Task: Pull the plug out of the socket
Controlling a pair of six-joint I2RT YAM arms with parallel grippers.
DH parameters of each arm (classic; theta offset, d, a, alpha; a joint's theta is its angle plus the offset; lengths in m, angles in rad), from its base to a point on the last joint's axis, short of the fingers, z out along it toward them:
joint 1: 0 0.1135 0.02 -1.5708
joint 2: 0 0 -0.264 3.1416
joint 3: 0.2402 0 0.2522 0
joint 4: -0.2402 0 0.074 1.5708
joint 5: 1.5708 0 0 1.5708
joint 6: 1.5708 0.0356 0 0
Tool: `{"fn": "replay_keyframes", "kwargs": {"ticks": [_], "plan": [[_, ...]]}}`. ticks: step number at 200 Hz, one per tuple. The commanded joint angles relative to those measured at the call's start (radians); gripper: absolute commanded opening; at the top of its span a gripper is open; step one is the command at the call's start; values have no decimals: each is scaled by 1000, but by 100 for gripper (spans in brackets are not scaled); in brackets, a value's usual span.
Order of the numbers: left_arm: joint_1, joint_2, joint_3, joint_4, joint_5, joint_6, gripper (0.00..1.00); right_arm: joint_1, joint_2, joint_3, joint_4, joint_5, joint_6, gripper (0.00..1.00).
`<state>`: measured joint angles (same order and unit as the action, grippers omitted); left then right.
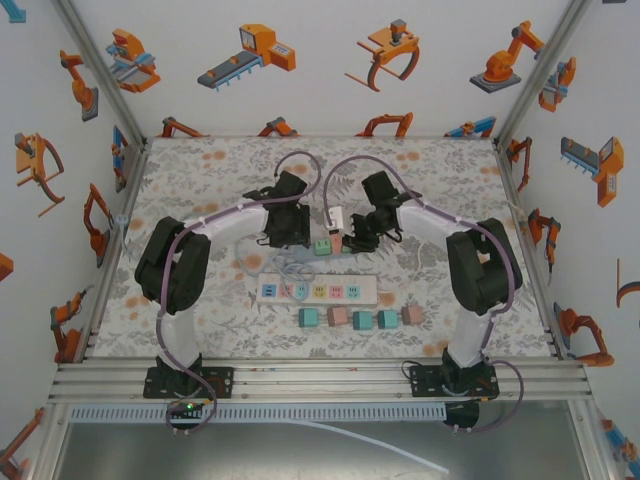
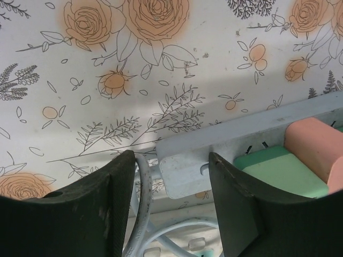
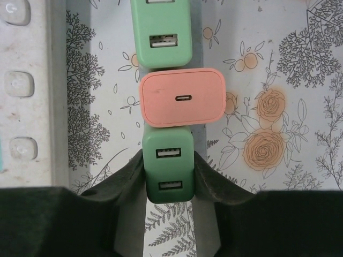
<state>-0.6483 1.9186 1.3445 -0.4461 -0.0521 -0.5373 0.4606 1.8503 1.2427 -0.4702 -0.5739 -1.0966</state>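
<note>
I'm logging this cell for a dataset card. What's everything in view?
Flat power strip: one, white, table centre.
Second strip: one, white, behind the flat one.
Plugged-in plugs: three, two green, one pink, in a row on that strip.
Loose plugs: five, three teal, two pink, row at the near side.
Cable: one, white, by that strip's end.
Left tool: one, black, open astride that end.
Right tool: one, black, shut on end green plug.

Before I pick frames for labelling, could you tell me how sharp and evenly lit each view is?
Top external: sharp, evenly lit, soft shadows only. Left wrist: left tool dark and soft-edged, faint shadow on the tablecloth above the power strip. Right wrist: green plug crisp, right tool underexposed, nearly black.
</note>
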Motion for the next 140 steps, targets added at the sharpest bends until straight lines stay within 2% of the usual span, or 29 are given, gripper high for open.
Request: {"fn": "replay_keyframes", "kwargs": {"ticks": [1,36,66,99,118,130,140], "plan": [[-9,49,-10,-54,-18,31,53,8,9,-2,41,-10,-8,25],[-32,71,-12,-72,-40,35,50,15,-12,18,19,-35,7,18],[-42,63,-37,-63,-95,14,48,14,-26,30,28,-74,58,11],[-55,60,-54,-62,-176,13,47,9,-13,73,12,-119,117,8],[-66,59,-63,-54,-201,17,46,28,8,110,-67,-58,52,2],[-74,57,-70,-49,-222,21,46,45,11,110,-90,-5,9,1],[-79,58,-73,-47,-233,23,46,47,0,100,-84,-8,0,0]]}}
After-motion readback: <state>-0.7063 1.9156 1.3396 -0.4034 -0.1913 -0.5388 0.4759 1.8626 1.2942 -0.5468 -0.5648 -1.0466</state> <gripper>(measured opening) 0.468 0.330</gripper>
